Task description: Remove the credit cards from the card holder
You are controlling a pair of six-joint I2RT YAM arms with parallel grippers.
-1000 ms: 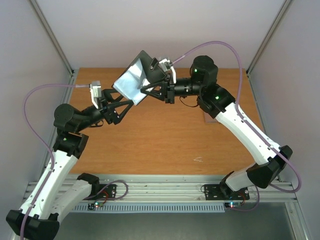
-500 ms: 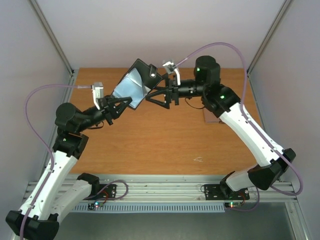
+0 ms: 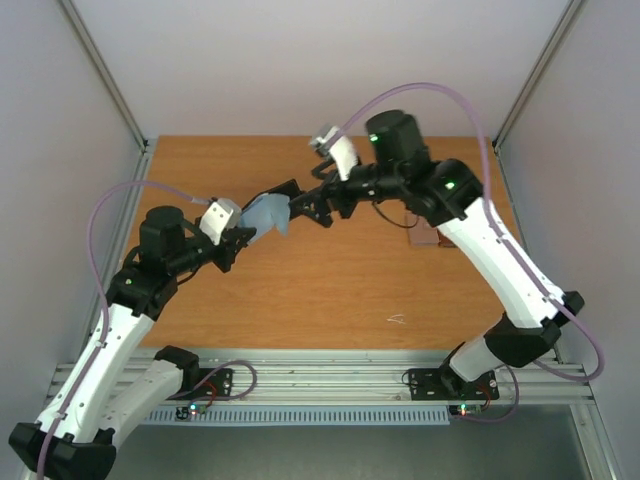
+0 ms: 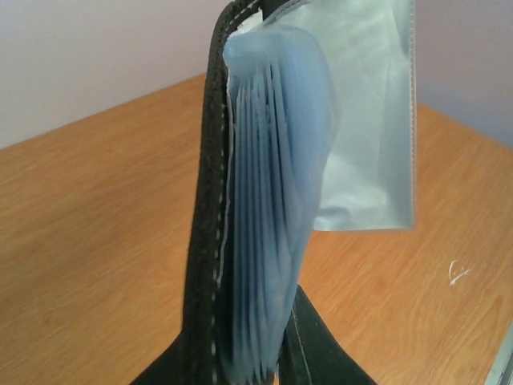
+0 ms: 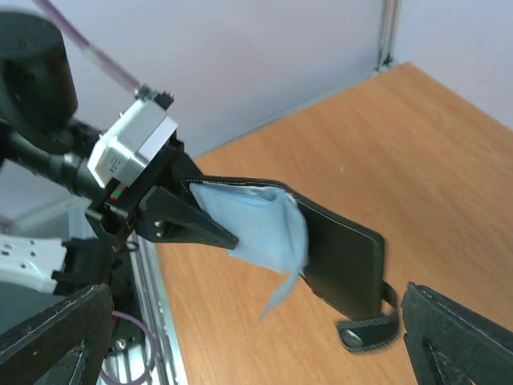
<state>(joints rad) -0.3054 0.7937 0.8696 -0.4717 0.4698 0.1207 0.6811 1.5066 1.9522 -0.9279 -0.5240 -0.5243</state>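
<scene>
Card holder (image 3: 268,214) held above desk (image 3: 330,290), clamped by left end effector (image 3: 248,232); right end effector (image 3: 308,207) alongside. Left wrist view: pale pockets (image 4: 264,200) fanned, upright. Right wrist view: own fingers (image 5: 48,337) spread wide, gripping nothing.

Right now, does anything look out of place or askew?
Yes: the card holder, pinched in mid-air by the left gripper, gapes open, and one pale pocket sleeve flops out from the stack of the others instead of lying flat with them.

A brown wallet-like piece (image 3: 428,239) lies on the wooden table (image 3: 330,290).
</scene>
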